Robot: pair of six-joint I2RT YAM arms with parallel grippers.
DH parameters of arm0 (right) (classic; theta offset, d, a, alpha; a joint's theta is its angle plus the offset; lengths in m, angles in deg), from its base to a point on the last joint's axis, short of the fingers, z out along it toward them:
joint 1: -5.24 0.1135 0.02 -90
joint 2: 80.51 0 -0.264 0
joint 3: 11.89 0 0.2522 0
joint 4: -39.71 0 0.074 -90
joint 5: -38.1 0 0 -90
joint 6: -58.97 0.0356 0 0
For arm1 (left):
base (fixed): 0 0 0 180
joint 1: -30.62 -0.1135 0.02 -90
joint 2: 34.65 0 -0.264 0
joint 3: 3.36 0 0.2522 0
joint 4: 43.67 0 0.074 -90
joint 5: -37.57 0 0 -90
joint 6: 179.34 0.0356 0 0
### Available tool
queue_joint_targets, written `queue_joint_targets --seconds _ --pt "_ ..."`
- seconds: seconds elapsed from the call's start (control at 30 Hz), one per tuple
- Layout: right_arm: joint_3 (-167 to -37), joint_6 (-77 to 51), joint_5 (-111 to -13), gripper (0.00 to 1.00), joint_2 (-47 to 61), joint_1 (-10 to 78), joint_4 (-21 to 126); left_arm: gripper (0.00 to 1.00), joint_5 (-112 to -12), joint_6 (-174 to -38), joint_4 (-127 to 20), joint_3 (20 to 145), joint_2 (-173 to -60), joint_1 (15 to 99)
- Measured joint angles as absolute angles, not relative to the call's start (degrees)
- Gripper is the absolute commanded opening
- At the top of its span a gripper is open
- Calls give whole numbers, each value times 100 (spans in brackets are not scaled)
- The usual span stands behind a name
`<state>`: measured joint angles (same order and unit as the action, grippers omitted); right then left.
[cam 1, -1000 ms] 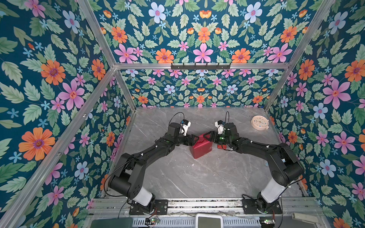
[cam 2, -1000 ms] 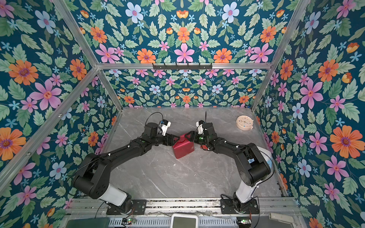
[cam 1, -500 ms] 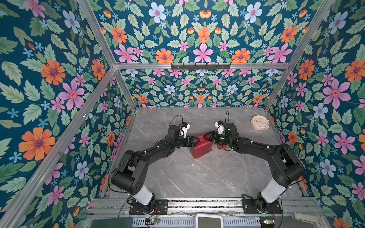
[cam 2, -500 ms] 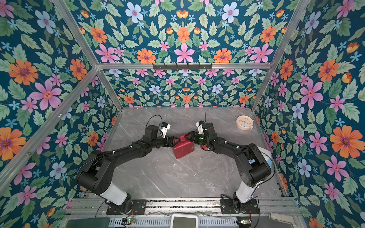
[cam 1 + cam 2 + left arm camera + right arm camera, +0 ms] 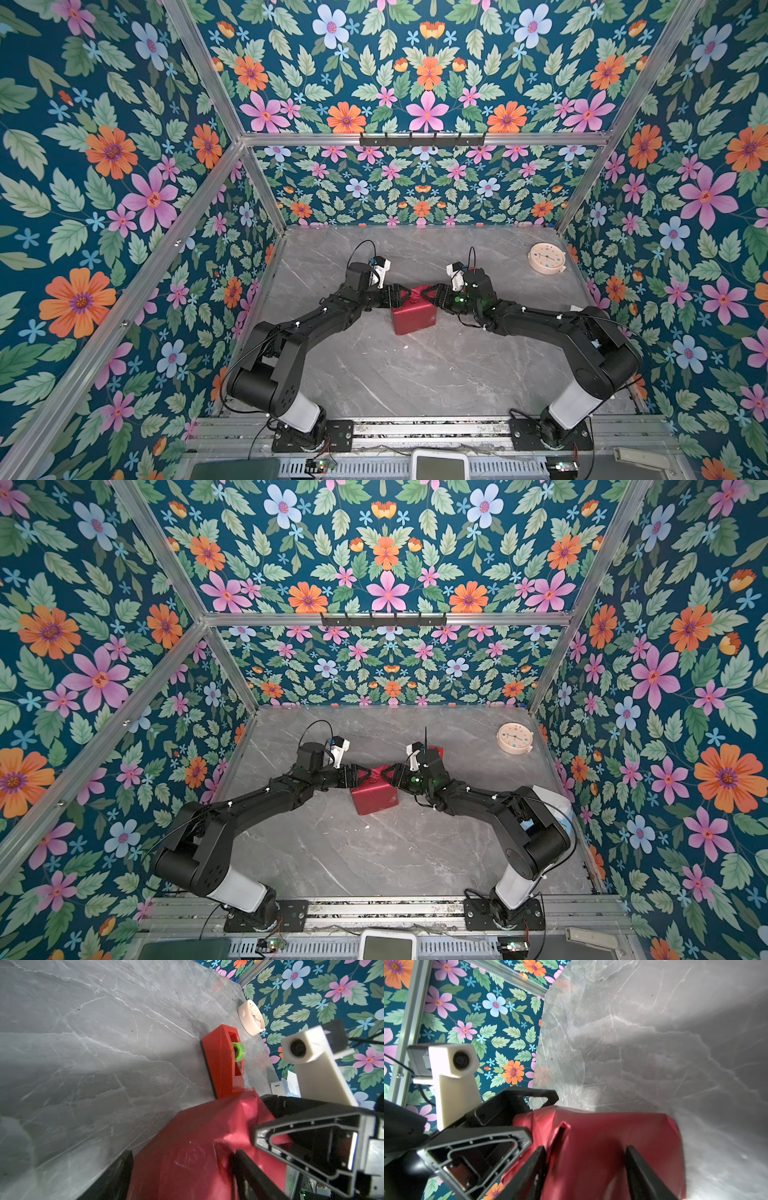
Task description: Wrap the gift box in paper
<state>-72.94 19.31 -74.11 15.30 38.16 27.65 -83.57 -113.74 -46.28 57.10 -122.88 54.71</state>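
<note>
The paper (image 5: 413, 318) (image 5: 374, 798) is a dull red sheet folded into a boxy parcel on the grey table. It covers the gift box, which is hidden inside. My left gripper (image 5: 398, 295) (image 5: 362, 777) reaches the parcel's far left corner, and my right gripper (image 5: 432, 297) (image 5: 389, 776) its far right corner. In the left wrist view the left gripper (image 5: 182, 1175) is open, its jaws wide apart over creased paper (image 5: 187, 1147). In the right wrist view the right gripper (image 5: 586, 1167) is open astride the paper (image 5: 612, 1136), with one finger (image 5: 533, 1167) against a raised fold.
A red tape dispenser (image 5: 220, 1059) (image 5: 436, 752) with a green roll stands just behind the parcel, near my right wrist. A cream round clock (image 5: 546, 258) (image 5: 515, 737) lies at the back right. Flowered walls close in the table on three sides.
The right gripper's jaws have narrowed a little. Both grippers stay at the parcel's far corners, and the parcel has turned and shifted a little to the left.
</note>
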Motion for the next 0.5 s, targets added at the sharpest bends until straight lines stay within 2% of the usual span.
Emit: queue_joint_targets --seconds 0.5 --pt "-7290 1923 -7228 61 1563 3906 2655 82 -8239 -11413 -4846 5484 -12010 5467"
